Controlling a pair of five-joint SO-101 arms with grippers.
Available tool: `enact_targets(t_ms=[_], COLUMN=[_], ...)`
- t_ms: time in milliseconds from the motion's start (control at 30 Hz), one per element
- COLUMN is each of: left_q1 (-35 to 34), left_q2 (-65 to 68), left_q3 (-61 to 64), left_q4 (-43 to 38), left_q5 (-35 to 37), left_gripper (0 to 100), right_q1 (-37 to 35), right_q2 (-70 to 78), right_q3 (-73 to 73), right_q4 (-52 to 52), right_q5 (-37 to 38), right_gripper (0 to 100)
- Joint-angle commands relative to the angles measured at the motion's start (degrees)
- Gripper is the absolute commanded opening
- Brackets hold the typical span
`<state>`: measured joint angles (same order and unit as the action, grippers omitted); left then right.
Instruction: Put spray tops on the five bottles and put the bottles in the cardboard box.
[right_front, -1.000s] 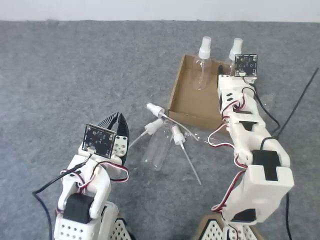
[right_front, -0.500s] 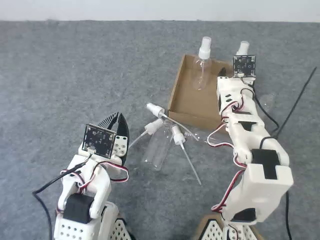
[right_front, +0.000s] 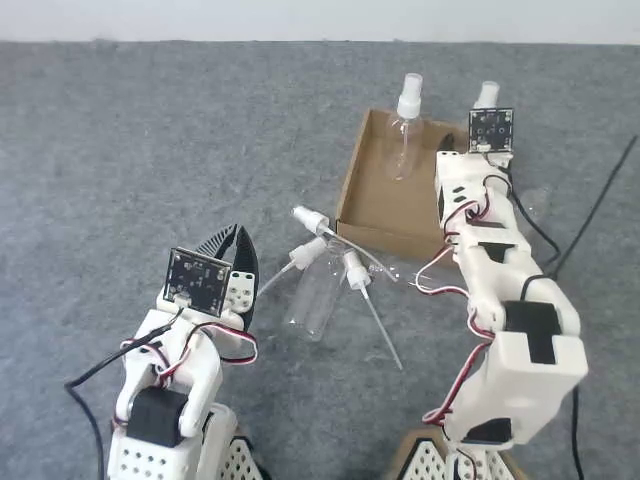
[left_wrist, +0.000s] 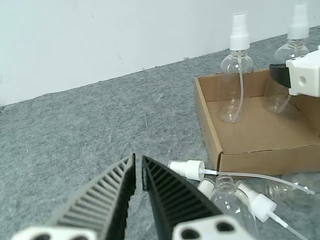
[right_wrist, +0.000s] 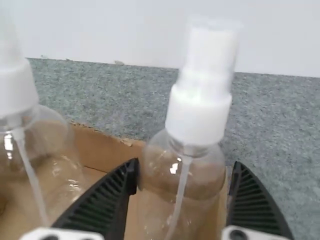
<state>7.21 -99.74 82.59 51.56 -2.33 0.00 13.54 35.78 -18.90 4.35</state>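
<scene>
Grey felt covers the bench (right_front: 150, 150), with a plain white wall (left_wrist: 100, 35) behind it. Toward the far right stands the cardboard box (right_front: 350, 190), shallow and open-topped. Two bottles stand upright inside it, each with a spray top on. The first bottle (right_front: 404, 145) is near the box's far wall, and the second bottle (right_wrist: 182, 175) is just beside it toward the far right corner. The right arm's fingers (right_wrist: 107, 197) are spread apart, one on either side of the second bottle's shoulder (whether they actually press the plastic I cannot tell). Well apart from this, the left arm's fingers (left_wrist: 162, 187) hang high over the bench nearer the front, close together with only a thin slit between them and nothing held. Between that arm and the box, just outside the box's near corner, a loose bottle (right_front: 318, 295) lies on its side among loose spray tops (right_front: 310, 218). Their long dip tubes trail across the felt, and one tube runs alongside the box's near wall.
</scene>
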Motion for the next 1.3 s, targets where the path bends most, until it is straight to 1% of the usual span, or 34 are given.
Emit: enact_targets(t_ms=[0, 400, 667, 867, 1133, 1267], left_q1=[-0.26, -0.26, -0.26, -0.26, -0.35, -0.35], left_q2=[-0.97, -0.97, -0.97, -0.97, -0.97, -0.97], left_q3=[-0.31, -0.31, -0.31, -0.31, -0.31, -0.31], left_q4=[-1.58, -1.58, -1.58, -1.58, -1.58, -1.58], left_q5=[0.53, 0.53, 0.53, 0.53, 0.53, 0.53], left_gripper=[1, 1, 1, 1, 1, 1], right_q1=[-0.66, -0.57, -0.48, -0.48, -0.13, -0.57], right_q2=[-4.97, -6.81, -17.63, -27.91, -40.92, -46.55], right_q3=[-1.76, -3.52, -4.22, -4.22, -4.22, -4.22], right_q4=[0.66, 1.36, 10.33, 19.21, 34.68, 44.44], right_q5=[1.05, 1.05, 1.05, 1.05, 1.05, 0.79], right_gripper=[23.5, 23.5, 23.5, 23.5, 23.4, 23.5])
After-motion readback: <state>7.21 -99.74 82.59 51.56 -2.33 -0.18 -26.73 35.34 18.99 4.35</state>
